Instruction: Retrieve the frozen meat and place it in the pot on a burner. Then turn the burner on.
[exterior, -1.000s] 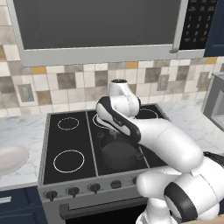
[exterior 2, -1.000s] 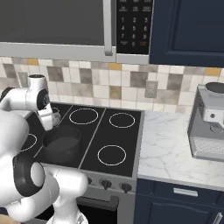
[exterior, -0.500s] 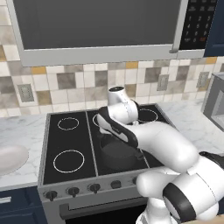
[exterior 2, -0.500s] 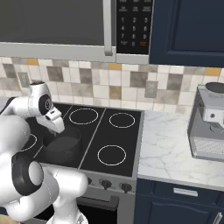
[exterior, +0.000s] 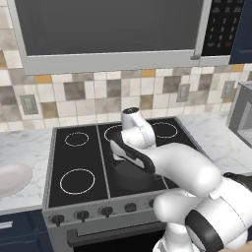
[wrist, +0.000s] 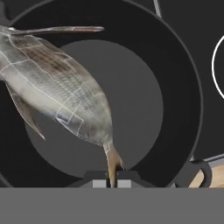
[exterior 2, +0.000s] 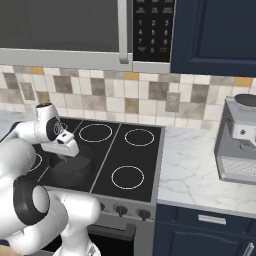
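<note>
One silvery-grey, fish-shaped piece of frozen meat (wrist: 59, 87) hangs in the hand view directly over the round, dark grey matte pot (wrist: 175, 87), its tail pinched at the bottom edge where the two-finger gripper (wrist: 112, 177) closes on it. The fingers look drawn together on that thin tail, though the tips are nearly hidden at the frame's edge, so the hold is judged more than seen. The fish's body crosses the lighter pot floor and part of the dark wall ring, which suggests the hand is placed centrally so that a release drops the meat inside and not onto the rim.

From the left base view, the white arm bends low over the black glass cooktop (exterior: 74, 152), and the pot (exterior: 129, 178) sits on the front burner nearer the middle, largely covered by the arm. From the right base view, the pot (exterior 2: 70, 167) stands on the front middle burner of the cooktop (exterior 2: 130, 155), with the wrist just above its rim.

Judging by this, the meat is carried and not yet laid down; opening the fingers seems the next need. The row of dark knobs (exterior 2: 120, 210) along the stove front waits for the burner step after that. A round white plate (exterior: 12, 177) rests on the marble counter left of the stove.
</note>
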